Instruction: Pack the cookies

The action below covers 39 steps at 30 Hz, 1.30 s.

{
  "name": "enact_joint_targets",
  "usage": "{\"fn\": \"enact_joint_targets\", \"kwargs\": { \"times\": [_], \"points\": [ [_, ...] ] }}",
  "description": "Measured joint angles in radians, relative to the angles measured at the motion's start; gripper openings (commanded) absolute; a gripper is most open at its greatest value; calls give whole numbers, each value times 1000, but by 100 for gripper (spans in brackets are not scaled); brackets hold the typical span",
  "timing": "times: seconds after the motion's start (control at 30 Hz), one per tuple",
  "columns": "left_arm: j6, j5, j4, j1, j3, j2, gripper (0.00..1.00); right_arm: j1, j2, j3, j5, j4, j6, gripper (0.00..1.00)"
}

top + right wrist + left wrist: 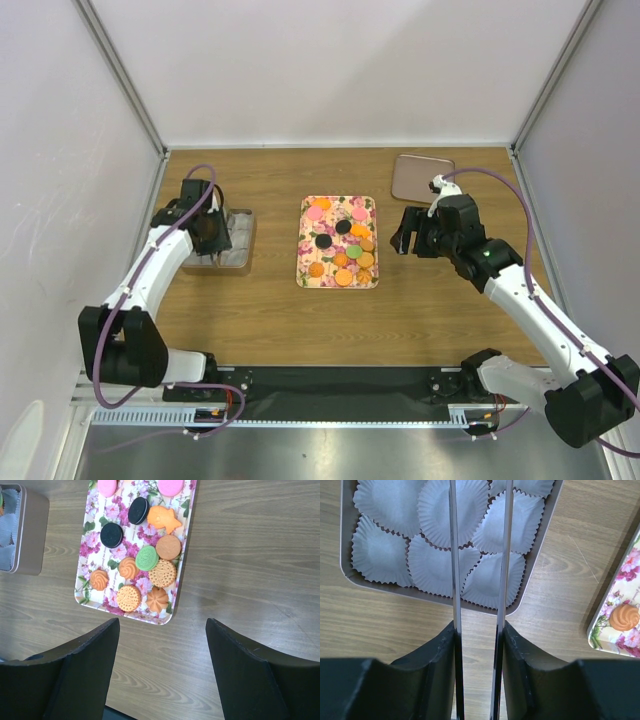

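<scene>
The cookies (345, 255) lie on a flowered tray (306, 268) mid-table: orange, green, pink and black discs (147, 558). One orange cookie (625, 617) shows on the tray's corner in the left wrist view. My left gripper (212, 232) hangs over a metal tin (240, 258) lined with white paper cups (452, 510). It (479, 627) is shut on a pair of thin metal tongs (454, 555), whose blades stand apart with nothing between them. My right gripper (405, 240) stands open over bare table right of the tray, and nothing lies between its fingers (162, 625).
A flat metal lid (421, 178) lies at the back right. The tin (32, 530) sits left of the tray (82, 580). White walls close in the table on three sides. Bare wood lies between tin and tray.
</scene>
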<state>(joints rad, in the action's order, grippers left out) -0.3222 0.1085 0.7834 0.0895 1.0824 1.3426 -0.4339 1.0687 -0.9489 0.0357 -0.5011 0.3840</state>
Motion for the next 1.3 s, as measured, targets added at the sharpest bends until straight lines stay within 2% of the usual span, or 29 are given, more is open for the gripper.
{"fn": "enact_joint_targets", "kwargs": {
  "times": [1.3],
  "points": [
    [-43, 0, -86, -11, -61, 29, 47, -10, 1, 19, 0, 12, 0, 76]
  ]
}}
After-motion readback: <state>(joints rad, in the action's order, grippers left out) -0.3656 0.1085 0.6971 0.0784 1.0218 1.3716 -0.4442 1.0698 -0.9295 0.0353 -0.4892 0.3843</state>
